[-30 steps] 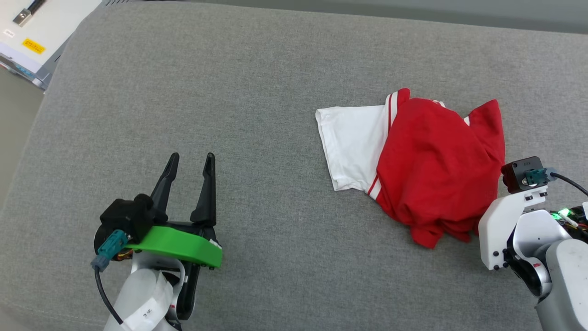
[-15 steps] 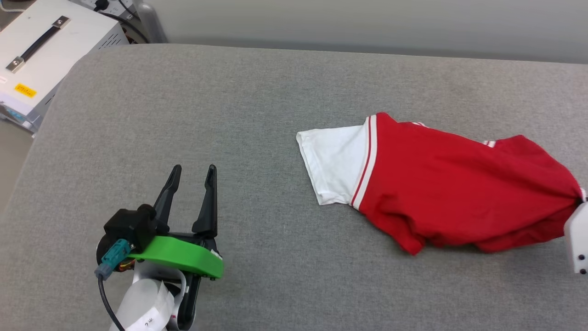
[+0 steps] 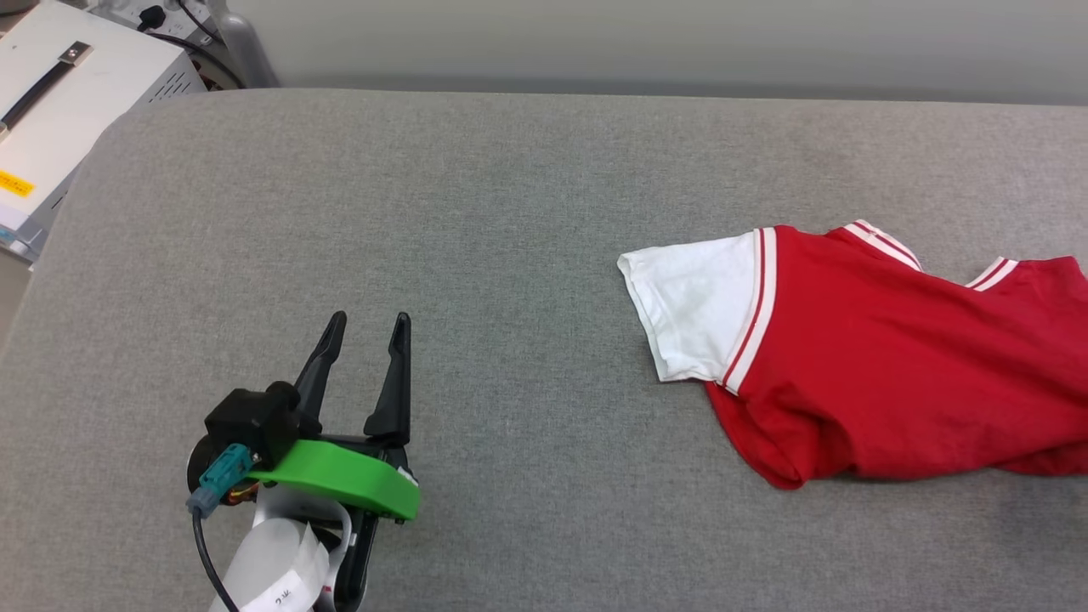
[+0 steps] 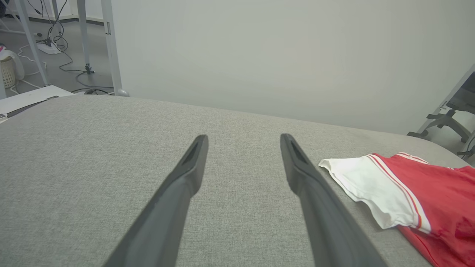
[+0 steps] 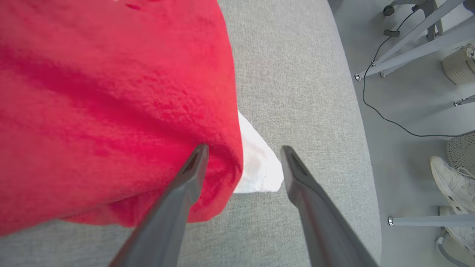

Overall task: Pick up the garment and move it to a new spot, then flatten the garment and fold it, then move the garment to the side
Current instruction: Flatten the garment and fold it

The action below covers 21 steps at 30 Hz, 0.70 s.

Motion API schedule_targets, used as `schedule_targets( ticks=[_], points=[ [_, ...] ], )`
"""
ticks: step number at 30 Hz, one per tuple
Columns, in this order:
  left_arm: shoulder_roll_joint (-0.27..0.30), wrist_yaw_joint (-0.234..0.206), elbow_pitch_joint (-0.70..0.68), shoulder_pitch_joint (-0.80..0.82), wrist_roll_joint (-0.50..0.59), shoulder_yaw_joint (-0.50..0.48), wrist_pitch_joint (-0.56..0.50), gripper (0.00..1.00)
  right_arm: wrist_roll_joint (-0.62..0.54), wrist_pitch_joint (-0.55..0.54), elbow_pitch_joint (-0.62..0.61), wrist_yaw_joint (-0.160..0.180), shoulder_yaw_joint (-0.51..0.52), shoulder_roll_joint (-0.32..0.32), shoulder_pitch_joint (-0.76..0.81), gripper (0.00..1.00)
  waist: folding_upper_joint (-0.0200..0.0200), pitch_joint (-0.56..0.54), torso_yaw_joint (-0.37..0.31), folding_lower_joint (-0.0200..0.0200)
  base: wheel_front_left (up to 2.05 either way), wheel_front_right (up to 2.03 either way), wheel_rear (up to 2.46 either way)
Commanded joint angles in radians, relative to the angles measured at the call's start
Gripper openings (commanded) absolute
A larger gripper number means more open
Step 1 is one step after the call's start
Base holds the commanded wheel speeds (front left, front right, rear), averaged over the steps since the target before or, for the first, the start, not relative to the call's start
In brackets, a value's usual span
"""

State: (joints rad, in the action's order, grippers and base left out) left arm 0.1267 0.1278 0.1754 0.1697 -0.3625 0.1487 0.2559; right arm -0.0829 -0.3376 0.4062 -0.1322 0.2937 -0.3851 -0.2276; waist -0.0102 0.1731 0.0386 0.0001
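Grey woven-fabric padded surface (image 3: 510,212), pale wall behind. Red jersey-style T-shirt (image 3: 892,382) with white short sleeves and red-and-white striped trim lies rumpled on the right part of the surface in head view, running off that view's right edge; one white sleeve points left toward the middle.

Right gripper (image 5: 243,147): long dark fingers wide apart, clamped on nothing. In right wrist view one finger crosses the red cloth's edge, a bit of white sleeve shows in the gap, and the other finger is over bare grey fabric. Contact with cloth: can't tell.

Left gripper (image 3: 371,319), green collar at its base: fingers apart, nothing between, over bare surface well left of the shirt.

White metal box with black handle (image 3: 51,102) sits off the far-left corner. On the floor past the surface's edge in right wrist view: black cable (image 5: 386,118), grey metal frame legs (image 5: 415,220), a person's white shoe (image 5: 451,178).
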Motion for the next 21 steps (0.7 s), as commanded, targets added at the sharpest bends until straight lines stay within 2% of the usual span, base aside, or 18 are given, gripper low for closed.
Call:
schedule_targets(
  ticks=[1, 5, 13, 21],
  points=[
    [0.006, 0.003, 0.001, 0.001, -0.010, -0.003, 0.006, 1.00, -0.003, 0.030, -0.006, 0.002, 0.012, 0.013, -0.026, 1.00, 0.0102, -0.014, -0.012, -0.0001, 0.00, 0.00, 0.00],
    [0.004, 0.003, 0.005, -0.001, -0.013, -0.004, 0.006, 1.00, 0.010, 0.136, -0.054, 0.002, 0.008, 0.051, -0.040, 1.00, 0.0102, -0.043, -0.028, -0.0001, 0.00, 0.00, 0.00],
    [-0.008, 0.003, 0.003, -0.020, -0.032, 0.009, 0.006, 1.00, 0.114, 0.359, -0.253, 0.002, -0.086, 0.120, 0.021, 1.00, 0.0102, -0.090, -0.054, -0.0001, 0.00, 0.00, 0.00],
    [-0.002, 0.003, 0.046, -0.031, -0.077, 0.089, 0.003, 1.00, 0.143, 0.494, -0.432, 0.002, -0.102, 0.263, 0.142, 1.00, 0.0102, -0.091, -0.097, -0.0001, 0.00, 0.00, 0.00]
  ],
)
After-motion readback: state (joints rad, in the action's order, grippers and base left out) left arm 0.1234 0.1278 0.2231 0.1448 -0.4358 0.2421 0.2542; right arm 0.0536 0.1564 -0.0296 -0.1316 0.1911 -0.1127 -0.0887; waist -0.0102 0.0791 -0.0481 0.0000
